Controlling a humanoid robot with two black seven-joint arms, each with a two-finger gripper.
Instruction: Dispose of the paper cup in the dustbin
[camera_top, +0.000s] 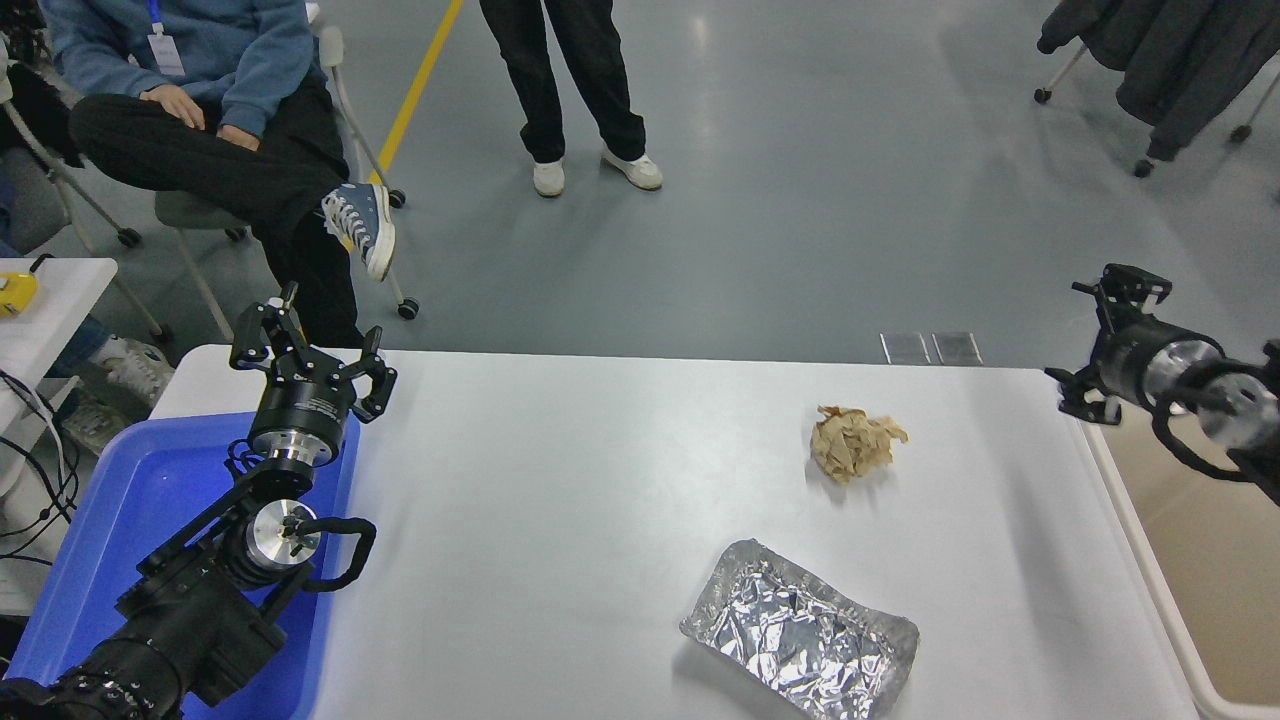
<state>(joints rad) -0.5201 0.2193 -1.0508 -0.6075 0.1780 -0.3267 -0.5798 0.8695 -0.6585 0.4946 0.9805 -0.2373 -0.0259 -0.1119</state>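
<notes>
The paper cup is out of view. The beige dustbin (1226, 590) stands at the table's right end, cut off by the picture's edge. My right gripper (1092, 335) comes in from the right edge and hangs above the dustbin's far left corner. Its fingers are spread apart and hold nothing. My left gripper (305, 340) is open and parked at the lower left, above the far end of a blue tray.
A crumpled brown paper ball (852, 442) lies right of the table's middle. A crinkled silver foil bag (800, 632) lies near the front edge. The blue tray (120, 510) sits at the left. A seated person and a standing person are beyond the far edge.
</notes>
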